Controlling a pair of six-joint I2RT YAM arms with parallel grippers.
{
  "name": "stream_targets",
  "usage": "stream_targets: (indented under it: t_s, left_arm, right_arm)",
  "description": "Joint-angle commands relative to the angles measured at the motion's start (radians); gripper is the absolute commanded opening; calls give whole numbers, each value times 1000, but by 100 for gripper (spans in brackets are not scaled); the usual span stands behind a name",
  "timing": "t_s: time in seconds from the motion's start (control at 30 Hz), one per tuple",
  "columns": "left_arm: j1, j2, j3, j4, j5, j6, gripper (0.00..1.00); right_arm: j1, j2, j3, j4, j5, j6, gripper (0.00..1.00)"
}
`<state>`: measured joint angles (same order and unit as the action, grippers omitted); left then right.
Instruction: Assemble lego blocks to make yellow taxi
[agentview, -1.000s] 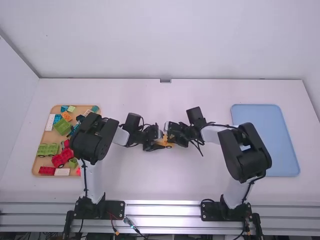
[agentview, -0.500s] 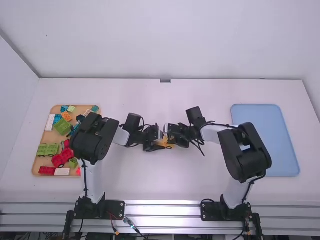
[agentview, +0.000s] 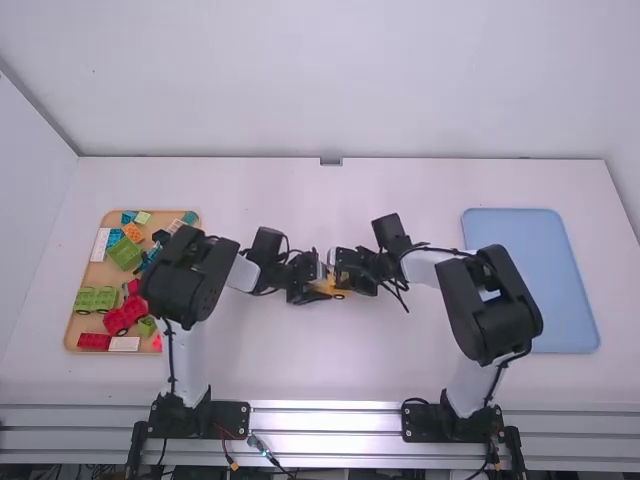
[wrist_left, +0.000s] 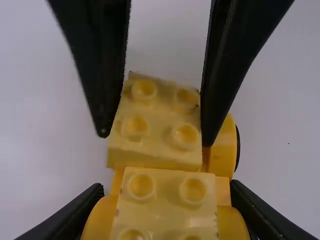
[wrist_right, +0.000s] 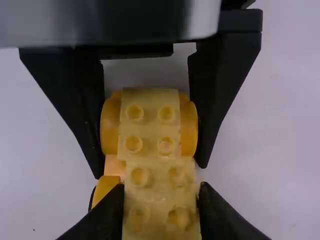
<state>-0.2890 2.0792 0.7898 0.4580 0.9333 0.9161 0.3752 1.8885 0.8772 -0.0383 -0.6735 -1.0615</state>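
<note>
At the high view's centre, the left gripper (agentview: 316, 286) and right gripper (agentview: 346, 276) clasp opposite ends of the yellow brick car (wrist_left: 167, 197), largely hiding it.

No readable text, label, brand, number or sign, seen from above or from either wrist.
</note>
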Motion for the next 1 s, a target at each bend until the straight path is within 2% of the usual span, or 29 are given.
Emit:
stream_targets:
  t_s: [0.0,0.07,0.2,0.37,0.4,0.47,0.97]
  left_arm:
    - [-12,21,-13,-4,-37,16,59]
    - [-12,21,-13,-4,-37,15,59]
    - [-9,21,-13,-4,-37,15,59]
    - [-10,21,-13,-4,-37,16,59]
    - [-11,21,-13,-4,-37,16,59]
    - [-9,21,-13,-4,-37,15,60]
    - [-10,21,-13,-4,-60,15,60]
  right_arm:
    - [16,27,-18,-15,-6,17,44]
    - [16,26,-18,-14,-6,18,48]
    - [16,26,-18,-11,-6,18,49]
    - [17,26,-18,-12,-6,18,38]
    - [17,26,-18,-11,-6,18,31]
    - [16,24,-18,-11,-6,18,28]
    - [17,-37,-20,-75,-19,34,25]
